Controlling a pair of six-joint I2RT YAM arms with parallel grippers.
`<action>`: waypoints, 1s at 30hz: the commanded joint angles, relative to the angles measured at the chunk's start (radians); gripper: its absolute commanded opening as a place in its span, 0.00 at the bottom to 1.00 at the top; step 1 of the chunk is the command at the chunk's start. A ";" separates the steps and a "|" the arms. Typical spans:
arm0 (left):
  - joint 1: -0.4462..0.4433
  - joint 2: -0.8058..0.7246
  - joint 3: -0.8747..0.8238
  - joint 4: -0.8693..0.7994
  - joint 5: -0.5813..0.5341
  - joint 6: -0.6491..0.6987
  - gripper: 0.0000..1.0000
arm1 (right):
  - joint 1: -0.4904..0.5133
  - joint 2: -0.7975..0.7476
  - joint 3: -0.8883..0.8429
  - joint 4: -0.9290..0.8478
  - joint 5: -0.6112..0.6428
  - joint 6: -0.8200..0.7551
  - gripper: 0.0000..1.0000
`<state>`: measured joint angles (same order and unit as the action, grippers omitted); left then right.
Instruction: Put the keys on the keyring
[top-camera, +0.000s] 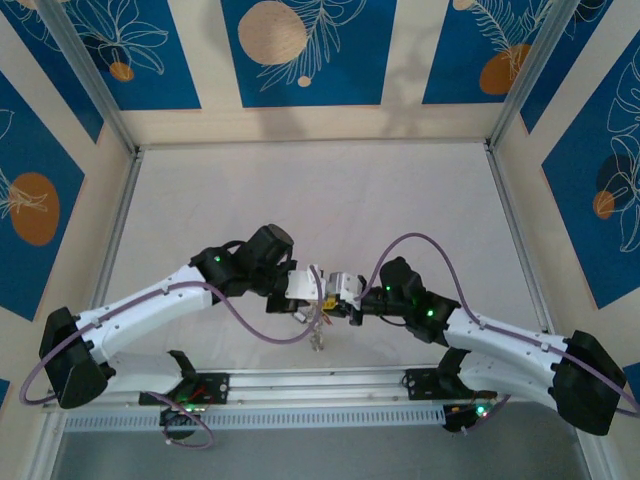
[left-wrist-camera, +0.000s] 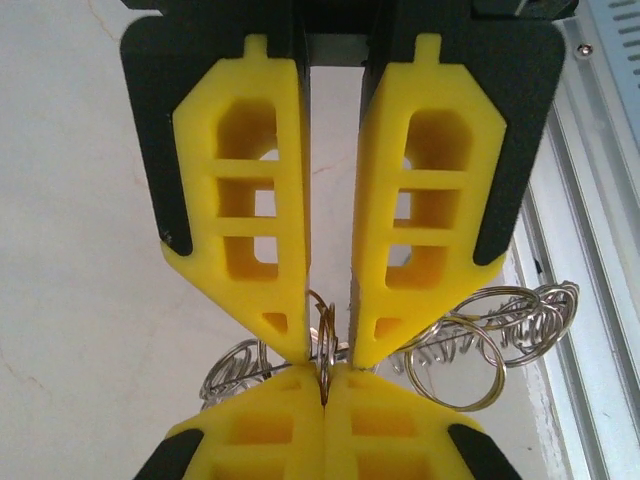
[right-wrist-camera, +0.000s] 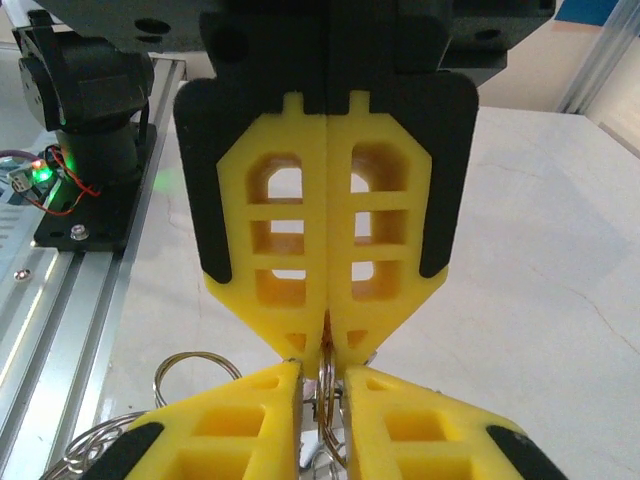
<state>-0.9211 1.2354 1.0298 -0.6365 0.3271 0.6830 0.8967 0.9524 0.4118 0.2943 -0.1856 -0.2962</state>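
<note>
My two grippers meet tip to tip well above the near middle of the white table (top-camera: 320, 200). The left gripper (top-camera: 312, 288) (left-wrist-camera: 325, 372) is shut on the keyring (left-wrist-camera: 327, 330), pinching a thin brassy loop edge-on. The right gripper (top-camera: 345, 290) (right-wrist-camera: 322, 372) stands slightly open. The same loop of the keyring (right-wrist-camera: 325, 420) passes through the gap without touching either finger. Several silvery wire rings (left-wrist-camera: 470, 350) fan out beside the fingers, and a cluster of them (top-camera: 316, 338) dangles below the grippers. No keys can be seen among the fingers and rings.
An aluminium rail (top-camera: 320, 385) runs along the near table edge, just right of the grippers in the left wrist view (left-wrist-camera: 590, 300). An arm base with a green light (right-wrist-camera: 95, 150) sits on it. Patterned blue walls (top-camera: 300, 50) enclose the table.
</note>
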 joint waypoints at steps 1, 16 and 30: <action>-0.014 -0.022 0.039 0.026 0.047 0.000 0.00 | 0.009 0.014 0.019 -0.030 0.052 0.027 0.18; -0.013 -0.046 0.018 0.040 0.053 0.008 0.00 | 0.016 0.120 0.046 -0.025 0.044 0.062 0.01; 0.022 -0.146 -0.161 0.184 0.055 -0.021 0.09 | -0.038 0.044 -0.114 0.374 -0.018 0.214 0.00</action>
<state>-0.9051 1.1175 0.8974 -0.5274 0.3099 0.6777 0.8803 1.0237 0.3344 0.5320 -0.2134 -0.1501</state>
